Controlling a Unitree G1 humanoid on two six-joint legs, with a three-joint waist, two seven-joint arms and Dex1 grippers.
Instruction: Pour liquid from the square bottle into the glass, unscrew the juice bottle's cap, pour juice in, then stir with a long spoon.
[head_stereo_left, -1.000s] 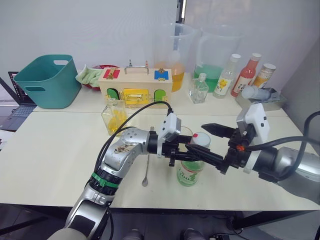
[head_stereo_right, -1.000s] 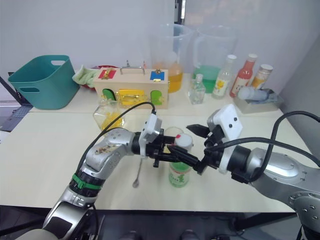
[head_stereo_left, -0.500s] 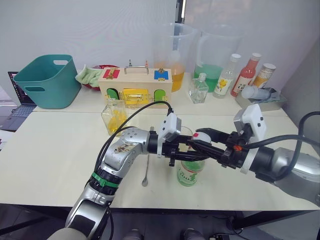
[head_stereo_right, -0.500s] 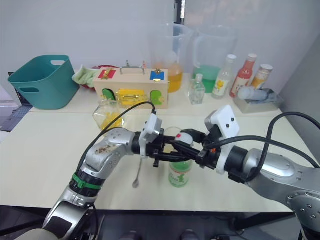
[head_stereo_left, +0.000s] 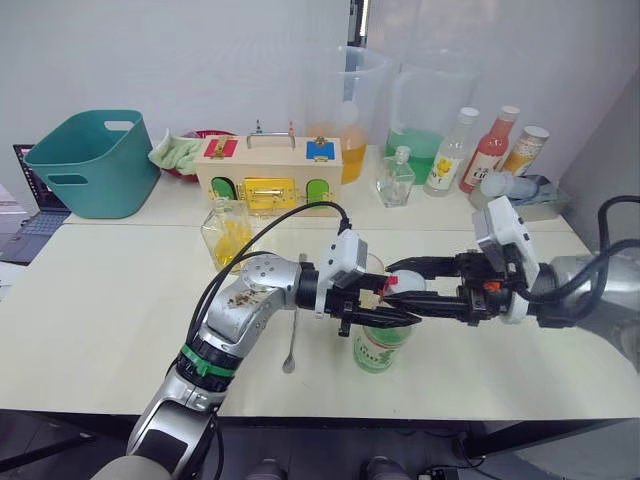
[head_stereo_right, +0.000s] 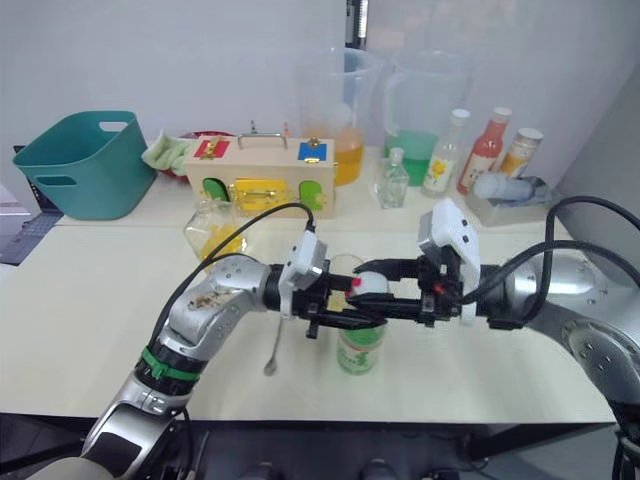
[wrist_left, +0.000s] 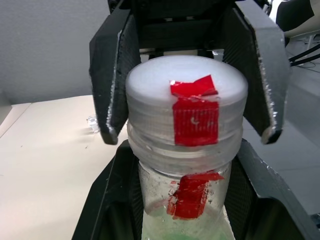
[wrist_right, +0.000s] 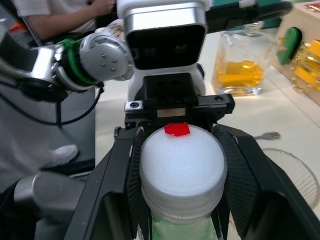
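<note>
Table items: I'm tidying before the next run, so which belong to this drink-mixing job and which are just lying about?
Job:
square glass bottle of yellow liquid
small clear glass
green-labelled juice bottle
white cap
long silver spoon

Lying about:
teal plastic tub
wooden latch box
two clear measuring jugs

Both arms are brushed silver metal with black joints. The left arm carries a green ring behind the elbow and a black cable looping over the forearm. White camera housings sit just behind the left gripper (head_stereo_left: 385, 312) and right gripper (head_stereo_left: 400, 287), whose fingers are black.
</note>
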